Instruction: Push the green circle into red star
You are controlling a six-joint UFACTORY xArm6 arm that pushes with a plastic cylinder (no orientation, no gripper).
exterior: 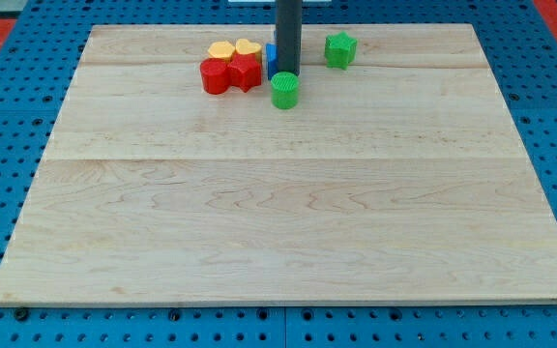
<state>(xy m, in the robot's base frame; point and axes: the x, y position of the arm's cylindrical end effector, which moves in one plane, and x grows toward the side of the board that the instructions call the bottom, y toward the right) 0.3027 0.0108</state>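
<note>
You're looking at a pale wooden board (288,222) lying on a blue pegboard (8,116); its near part carries no blocks. Toward the view's top sits the green circle (285,90). My tip (287,74) stands just behind the green circle, touching or nearly so; it is a bare rod, with nothing to open or close. To the view's left of the circle, apart from it, lies the red star (246,72), touching a red round block (215,76). Behind those are two yellow blocks (234,49). A blue block (271,57) peeks out beside the rod. Farther right sits a green star (340,49).
</note>
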